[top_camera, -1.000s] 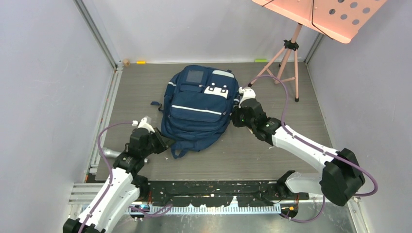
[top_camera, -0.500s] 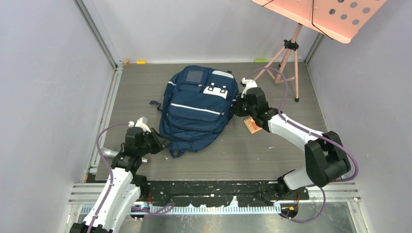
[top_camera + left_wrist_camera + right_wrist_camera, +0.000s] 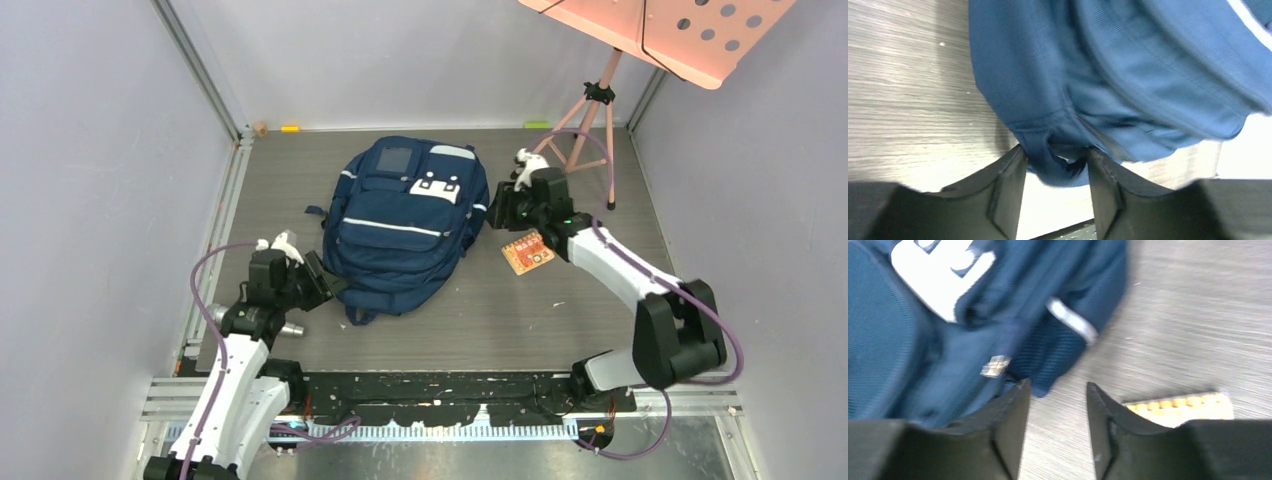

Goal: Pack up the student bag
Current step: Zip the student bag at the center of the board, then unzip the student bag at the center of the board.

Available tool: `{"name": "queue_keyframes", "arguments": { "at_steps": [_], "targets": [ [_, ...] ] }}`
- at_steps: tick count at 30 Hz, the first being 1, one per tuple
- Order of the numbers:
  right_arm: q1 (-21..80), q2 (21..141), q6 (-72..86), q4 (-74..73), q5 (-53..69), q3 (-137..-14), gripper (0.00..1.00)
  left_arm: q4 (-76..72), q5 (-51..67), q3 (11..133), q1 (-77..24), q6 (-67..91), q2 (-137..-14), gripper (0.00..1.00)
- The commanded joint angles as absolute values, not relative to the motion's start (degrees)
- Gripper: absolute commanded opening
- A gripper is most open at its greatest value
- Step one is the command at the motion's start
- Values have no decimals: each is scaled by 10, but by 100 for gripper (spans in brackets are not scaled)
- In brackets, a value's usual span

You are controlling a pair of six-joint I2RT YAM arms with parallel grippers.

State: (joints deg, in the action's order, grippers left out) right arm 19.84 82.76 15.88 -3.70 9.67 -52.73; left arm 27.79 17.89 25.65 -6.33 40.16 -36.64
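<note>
Bench top (image 3: 290,170): grey wood-grain surface, evenly lit. Plain pale lavender walls closed the left (image 3: 90,150), far (image 3: 400,60) and right (image 3: 760,200) edges. An aluminium rail (image 3: 215,240) ran along the left edge. A pink tripod music stand (image 3: 598,95) stood at the far right corner, its perforated desk (image 3: 680,30) overhanging the bench. A black strip (image 3: 440,385) lined the near edge.

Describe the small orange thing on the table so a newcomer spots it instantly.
Start at the navy blue fabric backpack in the middle of the grey wood-grain table. Just off its right side, flat on the boards, lies a small orange rectangular card. It is the only orange item, far smaller than the pink tripod stand behind it.
</note>
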Motion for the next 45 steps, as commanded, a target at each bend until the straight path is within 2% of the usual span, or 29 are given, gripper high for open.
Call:
{"name": "queue_keyframes", "arguments": {
  "at_steps": [1, 4, 9, 13, 22, 26, 32, 38, 40, 45],
  "targets": [
    [155, 719, 158, -70, 81, -525, 63, 331, 146, 347, -43, 346, -380, 63],
    [156, 684, 165, -96, 113, -526, 72, 362, 146, 389, -44, 318, -390, 83],
    [163, 658, 152, -120, 186, -539, 76, 381, 162, 455, -43, 279, -437, 99],
    [183, 669, 157, -107, 243, -552, 77, 342, 201, 494, -40, 264, -515, 100],
    [298, 736, 139, -66, 227, -586, 78, 209, 316, 575, 50, 291, -717, 99],
    [313, 783, 131, -51, 237, -606, 78, 183, 335, 603, 54, 292, -787, 96],
    [329, 840, 115, -45, 253, -642, 78, 232, 344, 648, 53, 250, -870, 94],
    [342, 854, 112, -59, 280, -651, 78, 248, 359, 653, 45, 247, -906, 90],
    [347, 848, 113, -67, 285, -647, 78, 257, 364, 657, 38, 242, -913, 82],
    [364, 824, 122, -92, 301, -625, 75, 268, 375, 662, 30, 238, -919, 49]
  ]
}}
